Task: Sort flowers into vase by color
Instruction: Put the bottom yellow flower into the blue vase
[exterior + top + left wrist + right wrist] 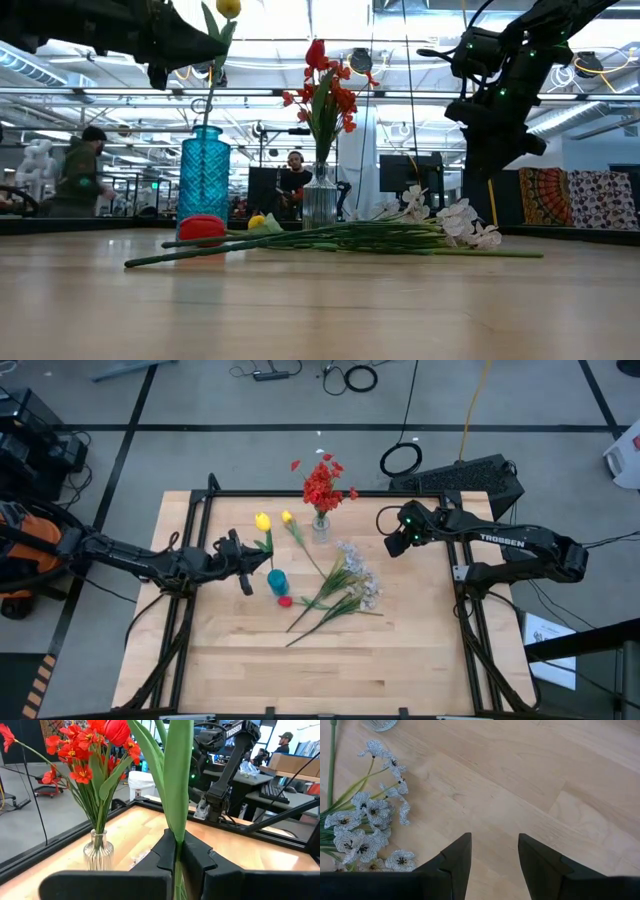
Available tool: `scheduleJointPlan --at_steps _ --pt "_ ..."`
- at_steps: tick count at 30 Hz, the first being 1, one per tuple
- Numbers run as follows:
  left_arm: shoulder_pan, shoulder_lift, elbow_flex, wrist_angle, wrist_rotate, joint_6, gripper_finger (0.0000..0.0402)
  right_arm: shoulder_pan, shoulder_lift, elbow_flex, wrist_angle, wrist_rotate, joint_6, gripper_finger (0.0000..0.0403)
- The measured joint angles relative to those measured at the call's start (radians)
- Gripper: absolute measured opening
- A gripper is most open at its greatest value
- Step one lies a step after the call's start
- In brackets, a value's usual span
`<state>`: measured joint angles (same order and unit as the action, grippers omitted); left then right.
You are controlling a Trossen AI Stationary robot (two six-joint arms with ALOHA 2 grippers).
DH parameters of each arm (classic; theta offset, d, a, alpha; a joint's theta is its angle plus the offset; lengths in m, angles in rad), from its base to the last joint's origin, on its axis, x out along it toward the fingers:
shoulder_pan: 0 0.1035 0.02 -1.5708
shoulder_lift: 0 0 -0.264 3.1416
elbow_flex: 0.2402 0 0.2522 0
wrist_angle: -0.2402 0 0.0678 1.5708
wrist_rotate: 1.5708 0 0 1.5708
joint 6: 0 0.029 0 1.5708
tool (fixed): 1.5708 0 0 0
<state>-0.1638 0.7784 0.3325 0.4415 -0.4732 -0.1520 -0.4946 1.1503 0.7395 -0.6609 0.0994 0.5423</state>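
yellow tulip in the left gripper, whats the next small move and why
Probably open the fingers so the tulip drops down into the blue vase. The left gripper is shut on the yellow tulip's stalk, holding it upright; the stalk's end is already inside the vase. The red flowers fill the clear vase. The right gripper waits open.

Overhead and table-level views, both on the clear vase (320, 526).
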Motion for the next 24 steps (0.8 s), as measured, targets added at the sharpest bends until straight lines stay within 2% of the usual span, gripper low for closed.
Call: scheduleJointPlan --at_steps 5,9,20,24 --pt "0.000 0.000 0.000 -0.001 0.009 0.000 0.0021 0.000 0.000 0.000 0.001 0.000 0.015 0.0153" --pt "0.000 0.000 0.000 -0.002 0.022 0.001 0.0040 0.000 0.000 0.000 0.001 0.000 0.023 0.0153" --pt "0.000 0.000 0.000 -0.003 0.024 0.002 0.0166 0.020 0.000 0.000 0.001 -0.053 0.116 0.0153" --pt "0.000 -0.004 0.000 -0.003 0.024 0.008 0.0187 0.041 0.000 0.000 0.000 -0.054 0.164 0.0153"
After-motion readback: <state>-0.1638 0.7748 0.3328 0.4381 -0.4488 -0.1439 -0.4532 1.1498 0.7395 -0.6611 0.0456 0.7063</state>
